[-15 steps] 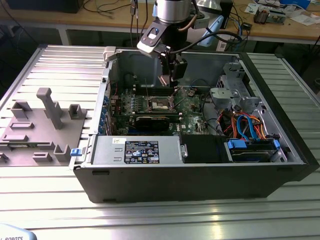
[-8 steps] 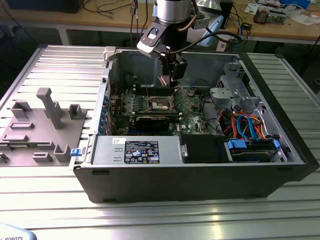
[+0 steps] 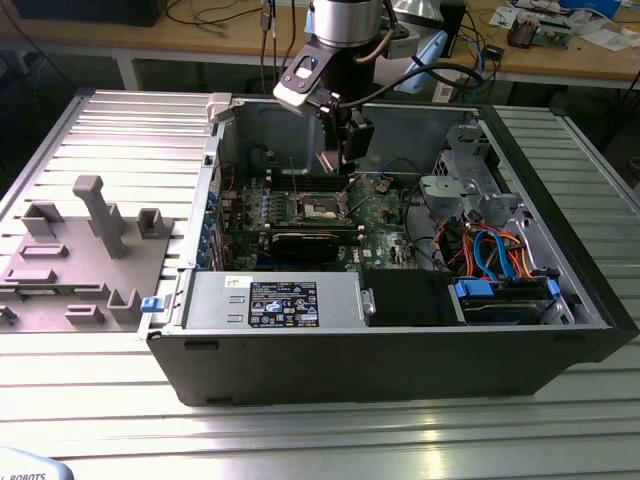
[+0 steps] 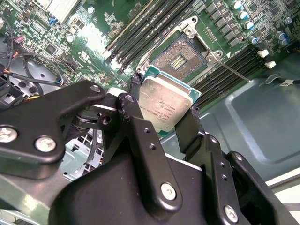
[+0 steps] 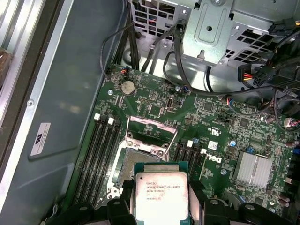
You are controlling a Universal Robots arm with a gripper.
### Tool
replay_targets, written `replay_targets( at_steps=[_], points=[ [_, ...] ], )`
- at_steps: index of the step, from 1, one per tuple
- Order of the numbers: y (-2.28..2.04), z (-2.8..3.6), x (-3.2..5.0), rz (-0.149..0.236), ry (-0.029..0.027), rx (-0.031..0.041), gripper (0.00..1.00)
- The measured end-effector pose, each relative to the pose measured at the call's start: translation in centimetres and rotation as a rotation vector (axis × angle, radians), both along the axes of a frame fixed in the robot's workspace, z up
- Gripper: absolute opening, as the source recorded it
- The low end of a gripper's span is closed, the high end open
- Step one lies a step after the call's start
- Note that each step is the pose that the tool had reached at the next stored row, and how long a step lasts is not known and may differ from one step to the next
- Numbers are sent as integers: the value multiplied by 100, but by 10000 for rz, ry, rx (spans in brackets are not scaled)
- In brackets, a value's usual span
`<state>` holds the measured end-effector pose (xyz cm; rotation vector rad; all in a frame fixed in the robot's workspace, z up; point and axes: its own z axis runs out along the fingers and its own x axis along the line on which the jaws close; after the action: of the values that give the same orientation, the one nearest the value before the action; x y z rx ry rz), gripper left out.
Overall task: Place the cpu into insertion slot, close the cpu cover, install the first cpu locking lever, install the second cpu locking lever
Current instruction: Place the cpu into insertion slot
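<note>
The gripper [image 3: 338, 172] hangs inside the open computer case [image 3: 380, 370], above the motherboard [image 3: 385, 215]. Its two black fingers [image 4: 134, 96] are drawn in against opposite edges of the cpu [image 4: 165, 105] and have it clamped between them, metal face towards both wrist cameras. In the first wrist view the cpu [image 5: 161, 197] sits between the gripper's [image 5: 161, 207] finger ends, and part of its outline overlaps the near edge of the insertion slot [image 5: 126, 164]. The cpu is not seated: in the second wrist view the insertion slot [image 4: 180, 58] lies bare beyond it, with its contact field exposed. The cpu cover [image 5: 151, 121] is swung up off the slot on the side away from the gripper, its open centre showing board behind. A thin metal locking lever [image 4: 229, 70] stands released beside the slot, angled out across the memory slots [image 4: 234, 63]. A coin cell [image 5: 127, 86] sits on the board beyond the cover. On the exterior view's left, a grey fixture block [image 3: 95, 250] rests on the ribbed table [image 3: 300, 440], close beside the case.
</note>
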<state>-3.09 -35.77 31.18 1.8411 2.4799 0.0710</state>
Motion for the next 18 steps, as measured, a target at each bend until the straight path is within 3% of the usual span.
replay_targets(
  at_steps=[18],
  points=[
    [0,-13,0,-187,-1,-44,54]
  ],
)
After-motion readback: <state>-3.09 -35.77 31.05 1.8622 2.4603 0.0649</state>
